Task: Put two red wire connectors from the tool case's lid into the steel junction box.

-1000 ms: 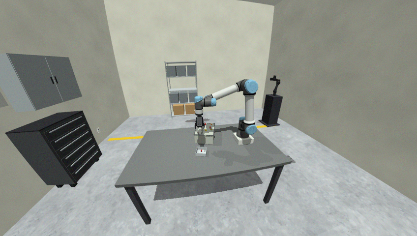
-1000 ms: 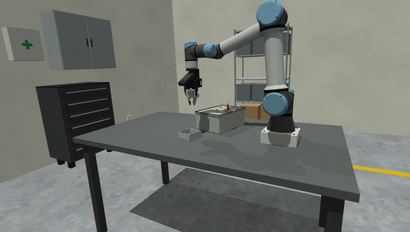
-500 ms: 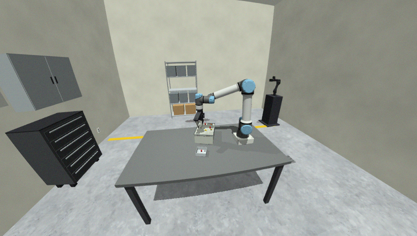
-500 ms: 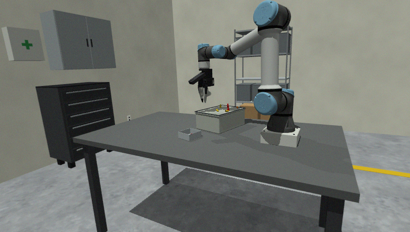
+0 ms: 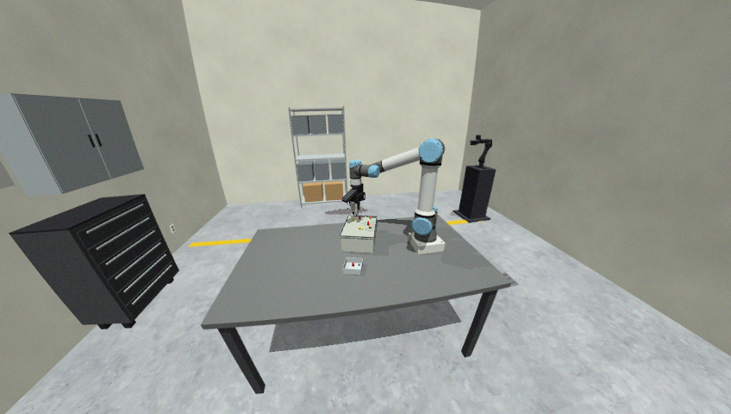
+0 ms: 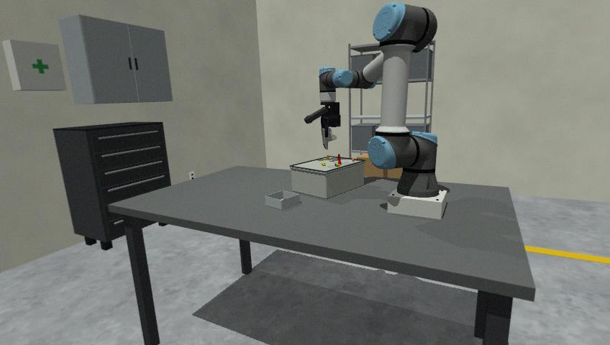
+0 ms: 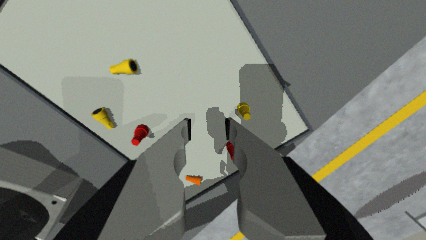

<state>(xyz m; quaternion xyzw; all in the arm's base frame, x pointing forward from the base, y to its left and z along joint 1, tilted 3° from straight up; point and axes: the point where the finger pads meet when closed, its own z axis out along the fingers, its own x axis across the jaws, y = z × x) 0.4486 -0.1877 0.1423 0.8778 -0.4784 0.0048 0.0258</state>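
Note:
My gripper (image 5: 353, 210) (image 6: 326, 144) (image 7: 208, 120) hangs a little above the tool case's lid (image 7: 190, 45) (image 6: 312, 164), with its fingers narrowly apart and nothing between them. One red wire connector (image 7: 140, 134) lies on the lid left of my left finger. Another red connector (image 7: 229, 148) (image 6: 339, 158) shows partly behind my right finger. The steel junction box (image 5: 352, 272) (image 6: 275, 202) stands on the table in front of the case, with one red connector (image 5: 353, 264) (image 6: 283, 198) inside it.
Yellow connectors (image 7: 125, 66) (image 7: 102, 116) (image 7: 244, 110) and an orange one (image 7: 194, 179) also lie on the lid. The arm's base (image 5: 425, 243) (image 6: 417, 205) stands right of the case. A drawer cabinet (image 5: 97, 256) and a shelf rack (image 5: 317, 153) stand off the table.

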